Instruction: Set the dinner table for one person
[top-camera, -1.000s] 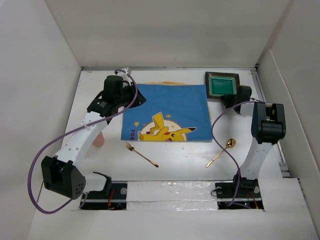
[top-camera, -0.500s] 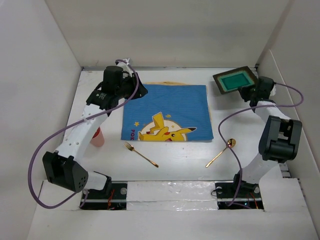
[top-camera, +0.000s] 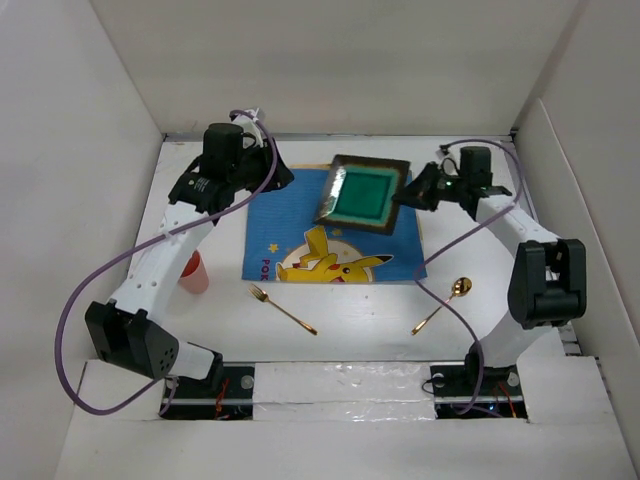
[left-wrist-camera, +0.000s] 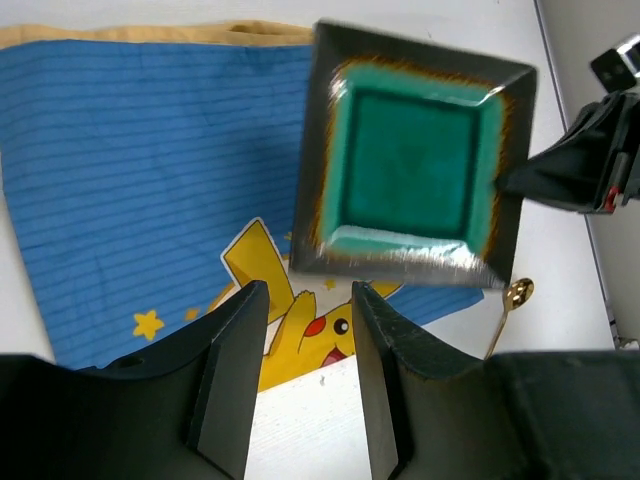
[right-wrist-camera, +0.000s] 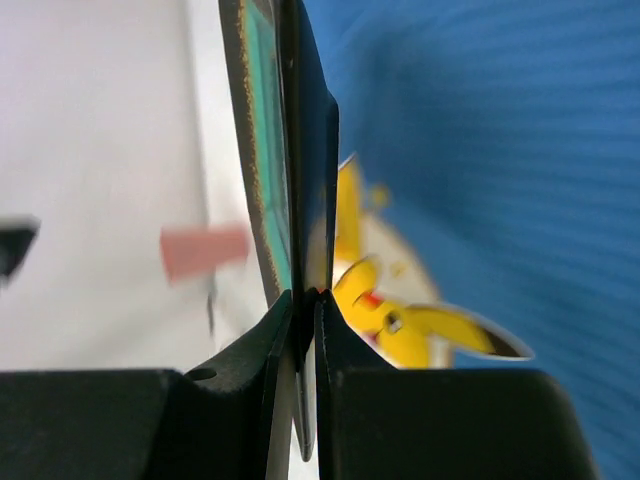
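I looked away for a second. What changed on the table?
The right pincer, shut on the green plate, carried it from the far right corner leftward over the blue placemat. The fork, spoon, pink cup and placemat stayed put.

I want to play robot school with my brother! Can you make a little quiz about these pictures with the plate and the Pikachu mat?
1. Which lies nearer the pink cup: the fork or the spoon?
2. True or false: the spoon lies on the blue placemat.
3. The right gripper holds: A the fork, B the green plate, C the cup.

Key: 1 the fork. 2 false, it lies on the bare dinner table. 3 B.
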